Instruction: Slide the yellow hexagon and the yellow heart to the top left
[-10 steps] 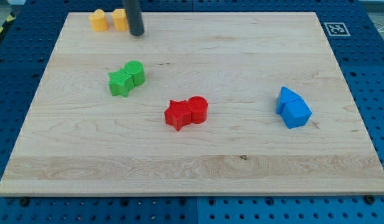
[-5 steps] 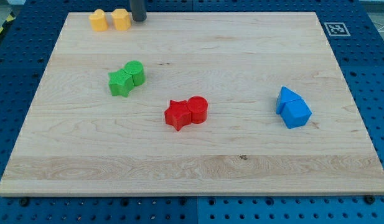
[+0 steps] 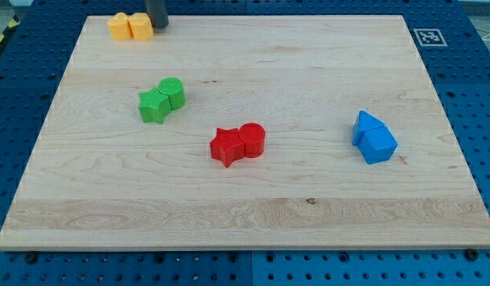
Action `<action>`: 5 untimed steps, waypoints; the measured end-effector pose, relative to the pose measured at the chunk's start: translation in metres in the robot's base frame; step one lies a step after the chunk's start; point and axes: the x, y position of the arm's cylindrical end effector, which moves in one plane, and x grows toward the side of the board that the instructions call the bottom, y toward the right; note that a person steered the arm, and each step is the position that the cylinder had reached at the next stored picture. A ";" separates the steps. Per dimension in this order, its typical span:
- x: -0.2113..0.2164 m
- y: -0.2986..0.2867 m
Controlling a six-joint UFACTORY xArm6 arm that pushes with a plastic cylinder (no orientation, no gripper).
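Note:
Two yellow blocks sit side by side at the board's top left corner. The left one (image 3: 118, 26) and the right one (image 3: 139, 26) touch each other; which is the heart and which the hexagon is hard to make out. My tip (image 3: 157, 25) stands just right of the right yellow block, touching or nearly touching it, at the view's top edge. Most of the rod is cut off by the frame.
A green star (image 3: 153, 106) and green cylinder (image 3: 172, 93) sit left of centre. A red star (image 3: 225, 146) and red cylinder (image 3: 252, 140) sit at the centre. Two blue blocks (image 3: 373, 137) sit at the right. The wooden board (image 3: 308, 206) rests on a blue pegboard.
My tip moved up and then left along the top edge. Both yellow blocks shifted left, and now touch each other.

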 end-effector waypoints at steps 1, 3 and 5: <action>0.000 -0.003; 0.000 0.011; 0.028 0.076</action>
